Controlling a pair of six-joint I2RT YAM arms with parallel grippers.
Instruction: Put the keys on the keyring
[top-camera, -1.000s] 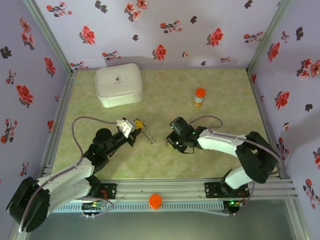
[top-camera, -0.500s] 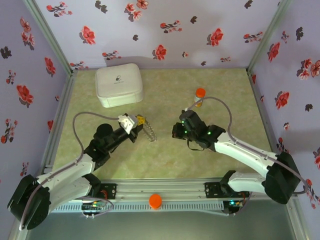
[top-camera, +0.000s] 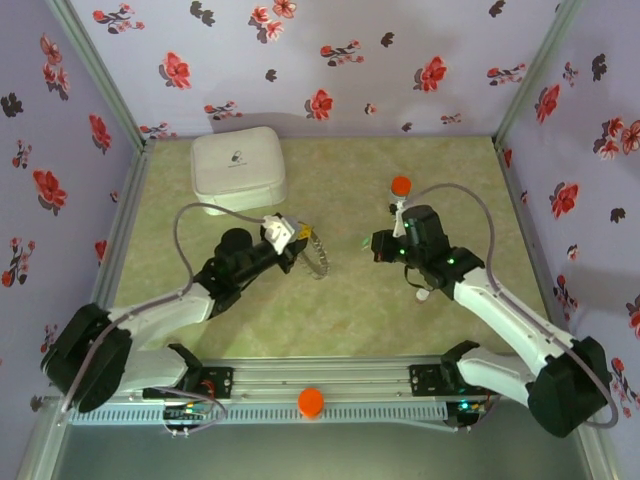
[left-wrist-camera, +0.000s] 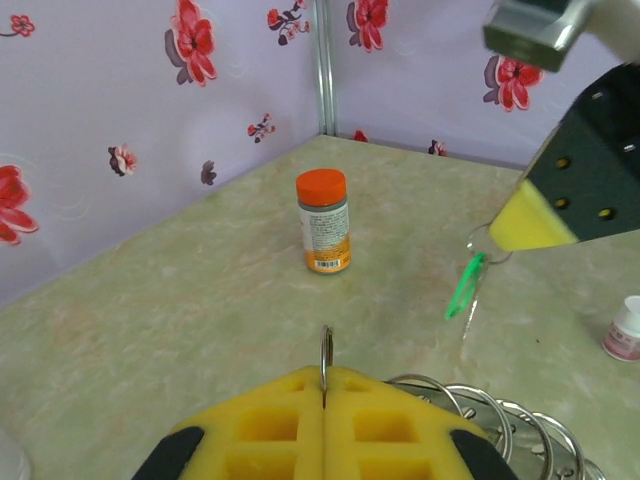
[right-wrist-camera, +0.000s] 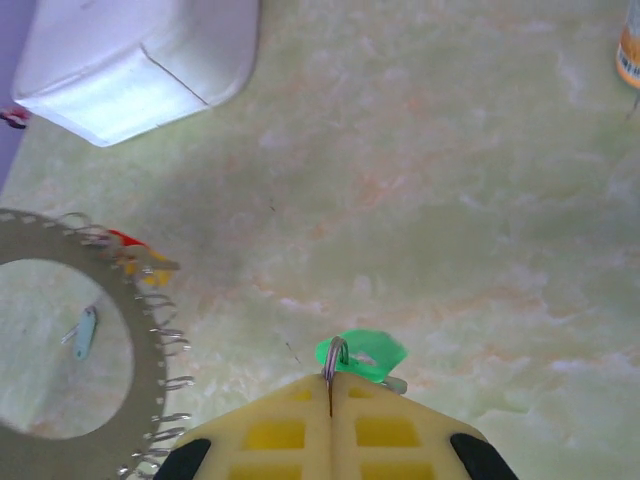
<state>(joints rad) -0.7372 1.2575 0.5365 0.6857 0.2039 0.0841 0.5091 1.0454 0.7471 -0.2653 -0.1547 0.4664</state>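
My left gripper (top-camera: 283, 236) (left-wrist-camera: 323, 372) is shut on a thin wire loop of the keyring (top-camera: 318, 255), whose other loops (left-wrist-camera: 492, 412) fan out to the right of the yellow pads. In the right wrist view the keyring (right-wrist-camera: 128, 338) is a wide grey ring edged with wire loops, with red and yellow keys (right-wrist-camera: 137, 258) on it and a pale teal key (right-wrist-camera: 85, 332) showing through its middle. My right gripper (top-camera: 380, 243) (right-wrist-camera: 331, 378) is shut on the small split ring of a green key (right-wrist-camera: 365, 352). That green key (left-wrist-camera: 461, 287) hangs above the table, right of the keyring.
An orange-capped bottle (top-camera: 401, 190) (left-wrist-camera: 323, 220) stands behind the right gripper. A white rounded box (top-camera: 238, 168) (right-wrist-camera: 140, 50) sits at the back left. A small white-capped bottle (left-wrist-camera: 625, 328) rests on the table to the right. Floral walls enclose the green mat.
Both arms have moved rightwards and farther back. The left carried the keyring to the right, off its earlier spot. The right gripper drew away to the right with the green key.
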